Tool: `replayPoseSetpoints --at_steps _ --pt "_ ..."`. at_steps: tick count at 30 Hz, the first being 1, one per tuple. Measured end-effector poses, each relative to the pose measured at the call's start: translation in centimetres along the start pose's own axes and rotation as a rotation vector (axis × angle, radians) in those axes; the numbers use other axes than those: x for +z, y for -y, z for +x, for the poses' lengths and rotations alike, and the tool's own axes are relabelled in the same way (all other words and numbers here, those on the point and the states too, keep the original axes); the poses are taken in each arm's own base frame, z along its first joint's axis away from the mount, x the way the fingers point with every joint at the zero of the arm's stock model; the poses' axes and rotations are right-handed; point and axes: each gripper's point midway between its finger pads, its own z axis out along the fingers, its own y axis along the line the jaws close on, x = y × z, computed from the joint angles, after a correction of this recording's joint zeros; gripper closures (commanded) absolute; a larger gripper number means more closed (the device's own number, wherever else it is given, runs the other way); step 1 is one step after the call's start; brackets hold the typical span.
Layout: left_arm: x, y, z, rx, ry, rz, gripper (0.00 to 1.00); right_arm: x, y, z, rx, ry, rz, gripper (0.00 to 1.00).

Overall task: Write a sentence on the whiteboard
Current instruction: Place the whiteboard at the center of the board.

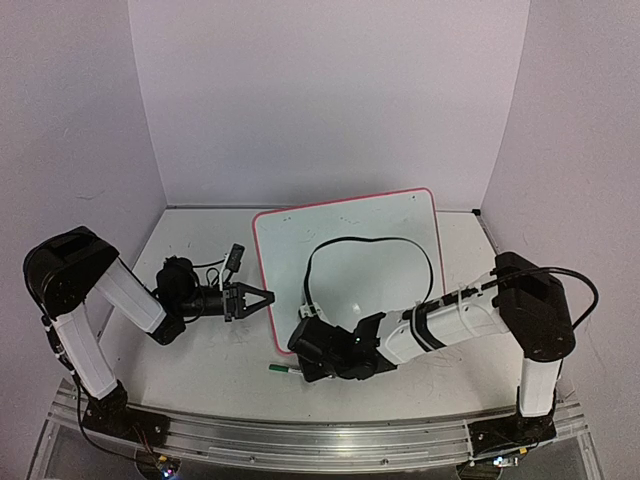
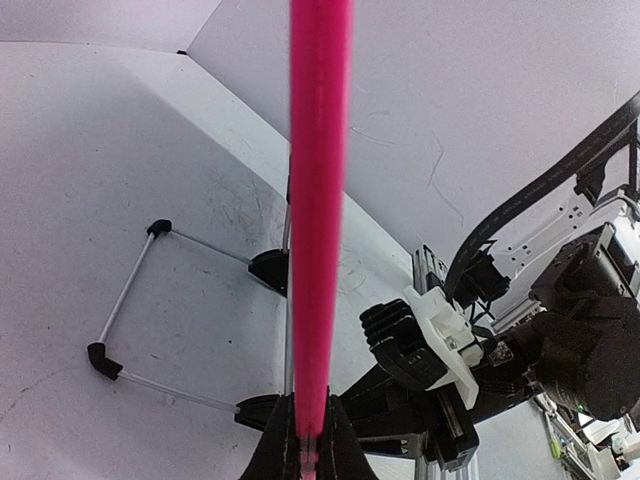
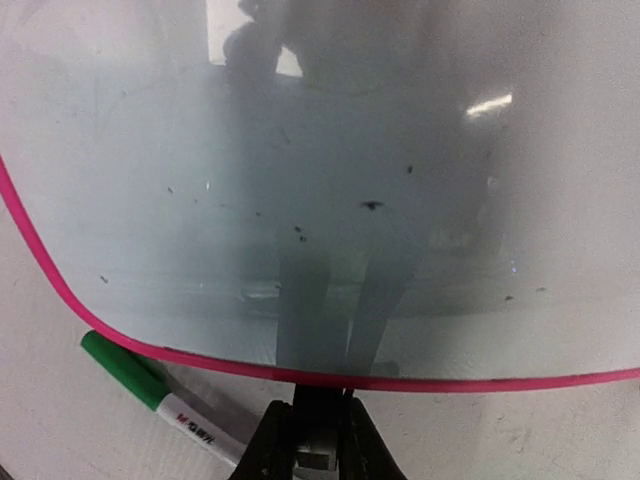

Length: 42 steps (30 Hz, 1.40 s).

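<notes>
The whiteboard [image 1: 350, 250] with its pink-red frame stands tilted mid-table. My left gripper [image 1: 262, 298] is shut on its left frame edge, seen as a pink bar [image 2: 320, 200] running up from the jaws [image 2: 310, 440]. My right gripper [image 1: 300, 340] is at the board's lower left corner. In the right wrist view it [image 3: 320, 425] is shut on a black clip foot [image 3: 322, 395] under the bottom frame. The glossy face [image 3: 350, 150] shows only dark specks and reflections, and no green sentence is visible. A green-capped marker [image 1: 285, 369] lies on the table beside the right gripper [image 3: 150, 385].
The board's wire stand [image 2: 130, 290] with black feet rests on the table behind the board. The right arm's black cable [image 1: 370, 242] loops over the board's face. White walls close in the back and both sides. The right arm [image 2: 560, 340] is close to the left gripper.
</notes>
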Motion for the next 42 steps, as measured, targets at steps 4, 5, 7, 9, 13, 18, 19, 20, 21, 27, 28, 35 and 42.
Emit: replayPoseSetpoints --at_steps 4,5,7,9,13,18,19,20,21,27,28,35,42 --pt "1.8 -0.3 -0.7 0.006 0.006 0.008 1.00 0.1 2.3 -0.5 0.037 0.021 0.054 1.00" --pt "2.1 -0.3 -0.8 0.006 0.008 0.011 1.00 0.1 2.8 -0.6 0.044 0.025 0.063 1.00" --pt "2.7 -0.3 -1.0 0.004 0.012 0.011 1.00 0.0 3.6 -0.6 0.059 0.027 0.076 1.00" --pt "2.9 -0.3 -0.9 0.001 0.013 0.007 1.00 0.0 3.9 -0.5 0.068 0.028 0.079 1.00" --pt "2.6 -0.4 -0.6 -0.004 0.019 -0.014 1.00 0.0 4.0 -0.5 0.075 0.033 0.075 1.00" --pt "1.2 -0.1 0.1 -0.008 0.032 -0.050 1.00 0.0 4.0 -0.4 0.075 0.032 0.075 1.00" --pt "0.9 0.0 0.2 -0.008 0.035 -0.059 1.00 0.0 4.0 -0.4 0.075 0.032 0.075 1.00" --pt "0.7 0.0 0.3 -0.009 0.039 -0.066 1.00 0.1 4.0 -0.4 0.075 0.031 0.076 1.00" --pt "0.5 0.1 0.3 -0.006 0.042 -0.072 1.00 0.1 4.0 -0.4 0.075 0.030 0.077 1.00" --pt "0.2 0.1 0.4 -0.003 0.045 -0.079 0.99 0.1 4.1 -0.4 0.072 0.026 0.078 0.95" --pt "0.3 0.1 0.4 -0.002 0.044 -0.078 0.96 0.1 4.1 -0.3 0.070 0.025 0.078 0.87" --pt "0.1 -0.6 0.3 -0.002 0.052 -0.104 0.69 -0.3 5.2 -0.8 -0.004 0.029 0.079 0.45" --pt "-0.7 -1.2 -0.6 -0.016 0.071 -0.167 0.51 -4.8 3.6 -2.5 -0.261 0.064 -0.121 0.42"
